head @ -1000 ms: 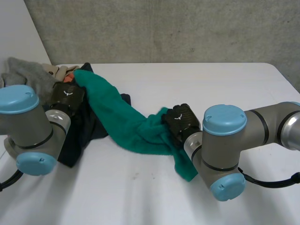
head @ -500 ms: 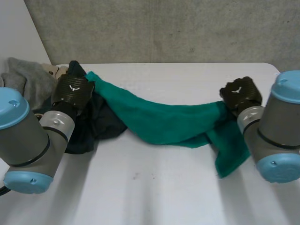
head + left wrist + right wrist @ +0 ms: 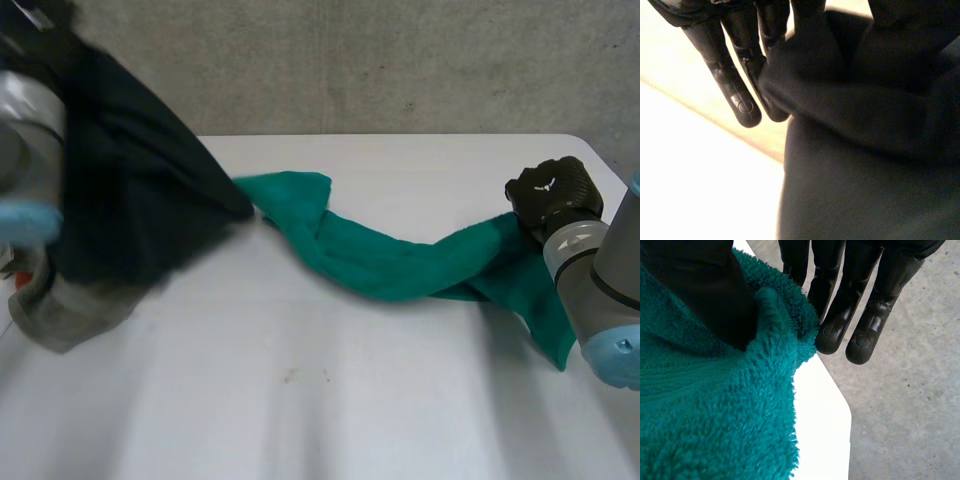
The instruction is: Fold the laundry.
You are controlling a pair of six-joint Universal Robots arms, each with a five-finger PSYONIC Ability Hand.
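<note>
A green fleece towel (image 3: pixel 390 260) lies stretched across the table's middle, and its left end is bunched on the surface. My right hand (image 3: pixel 555 195) is at the table's right edge, shut on the towel's right end. In the right wrist view the fleece (image 3: pixel 715 405) is pinched between thumb and fingers (image 3: pixel 832 335). My left arm is raised at the far left with a dark cloth (image 3: pixel 130 180) hanging from it. In the left wrist view the left hand (image 3: pixel 740 95) has that dark cloth (image 3: pixel 865 160) pinched between fingers and thumb.
A grey cloth (image 3: pixel 70 320) hangs low at the left under the dark one. The white table (image 3: pixel 300 400) ends just past my right hand, with concrete floor (image 3: pixel 910 415) beyond its corner. A concrete wall stands behind.
The left arm has swung up and to the left, lifting the dark cloth off the pile. The towel's left end now lies on the table. The right hand moved further right with its end.
</note>
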